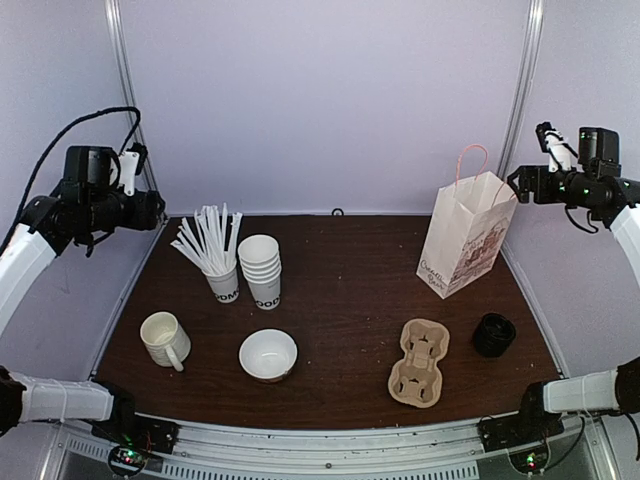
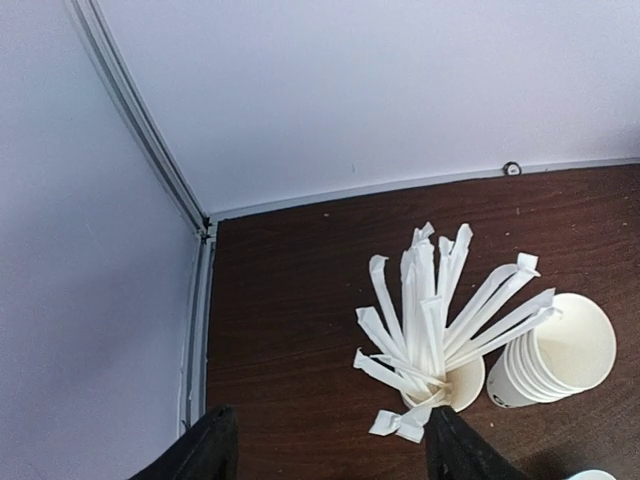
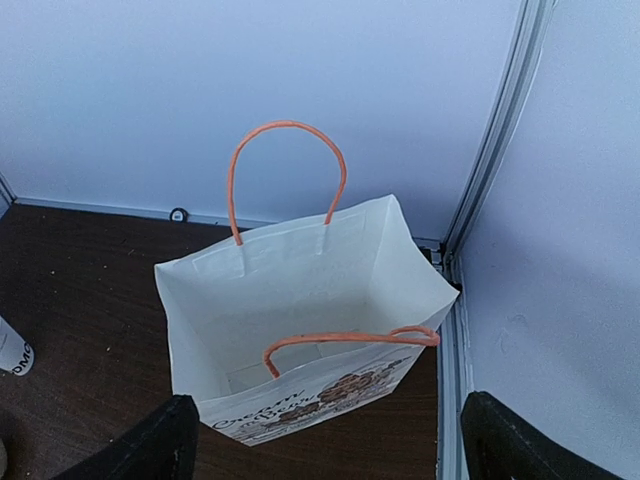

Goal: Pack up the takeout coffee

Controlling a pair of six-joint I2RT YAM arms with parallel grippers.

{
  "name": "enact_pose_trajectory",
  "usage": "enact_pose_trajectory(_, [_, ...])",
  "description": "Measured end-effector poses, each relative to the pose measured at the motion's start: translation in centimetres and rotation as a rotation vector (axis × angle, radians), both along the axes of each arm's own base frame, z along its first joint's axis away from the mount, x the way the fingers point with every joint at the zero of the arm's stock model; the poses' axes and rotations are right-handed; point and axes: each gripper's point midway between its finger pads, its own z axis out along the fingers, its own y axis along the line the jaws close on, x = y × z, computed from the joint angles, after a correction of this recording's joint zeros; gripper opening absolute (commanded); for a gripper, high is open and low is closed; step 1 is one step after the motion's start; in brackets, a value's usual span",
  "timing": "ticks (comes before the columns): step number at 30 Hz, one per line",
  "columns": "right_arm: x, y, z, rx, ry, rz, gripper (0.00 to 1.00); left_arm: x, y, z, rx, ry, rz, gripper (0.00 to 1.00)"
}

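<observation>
Above the rear corners of the dark brown wooden surface point(image 1: 340, 290), both arms hover high. The left end effector point(image 2: 330, 455) is released and holds nothing; the right end effector point(image 3: 340, 445) is spread wide over the white paper bag with orange handles point(image 3: 290, 265), and it too is bare.

No lidded coffee cup shows in any view, so I cannot tell where the takeout coffee is. The bag's visible inside looks bare, so packing seems not yet begun.

The next move probably calls for finding the cups, then seating them in the moulded brown cardboard carrier point(image 1: 420, 362) near the stack of black plastic lids point(image 1: 494, 334).

The bag stands close to the right rear corner rail, so there is little room behind it. There is open room between it and the stack of lidless white paper cups point(image 1: 263, 270).
</observation>
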Motion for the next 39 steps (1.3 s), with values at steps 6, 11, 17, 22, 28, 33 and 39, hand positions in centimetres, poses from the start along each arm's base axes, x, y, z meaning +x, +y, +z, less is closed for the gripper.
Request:
enact_pose_trajectory(6, [-0.8, 2.4, -1.7, 0.001, 0.051, 0.157, 0.95, -1.3, -3.6, 3.6, -0.039, -0.046, -0.166, 0.62])
enact_pose_trajectory(11, [-2.4, 8.0, -4.3, -0.046, 0.132, 0.417, 0.88, -2.2, -10.5, 6.2, -0.018, -0.047, -0.402, 0.51])
enact_pose_trajectory(17, [-5.8, 16.2, -8.3, -0.149, 0.23, 0.806, 0.7, -2.0, -17.9, 4.9, 0.042, 0.056, -0.601, 0.36])
enact_pose_trajectory(22, [-9.1, 21.4, -15.0, -0.222, 0.357, 1.087, 0.56, -1.3, -22.5, 0.2, 0.126, 0.214, -0.705, 0.44])
enact_pose_trajectory(28, [-13.0, 23.9, -24.5, -0.299, 0.574, 1.27, 0.44, 0.0, -24.9, -6.3, 0.227, 0.42, -0.741, 0.54])
enact_pose_trajectory(33, [-13.8, 24.4, -25.9, -0.346, 0.587, 1.317, 0.43, 0.9, -25.0, -9.5, 0.285, 0.539, -0.7, 0.46])
enact_pose_trajectory(39, [-13.3, 24.6, -25.8, -0.363, 0.56, 1.313, 0.4, 1.5, -24.6, -11.4, 0.314, 0.629, -0.627, 0.34])
